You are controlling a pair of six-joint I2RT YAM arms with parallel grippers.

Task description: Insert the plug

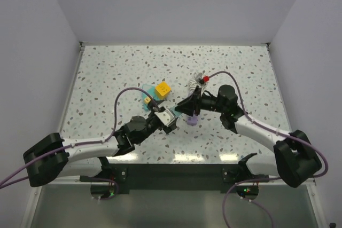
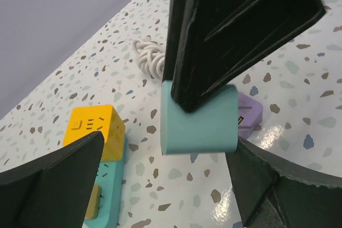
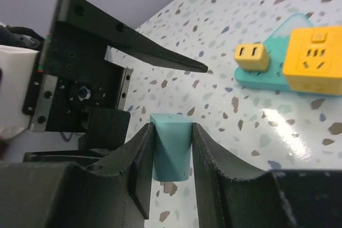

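Right claw (image 3: 172, 127) clamped on teal plug (image 3: 171, 150), prongs hidden; left claw (image 2: 166, 148) spread wide, empty, flanking the plug; purple block (image 2: 250, 111) half hidden behind, possibly another plug; power strip (image 3: 267, 81) well apart.

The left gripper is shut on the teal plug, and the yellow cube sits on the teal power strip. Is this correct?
Not quite: the right gripper is shut on the teal plug, as the right wrist view shows. The yellow cube does sit on the teal power strip.
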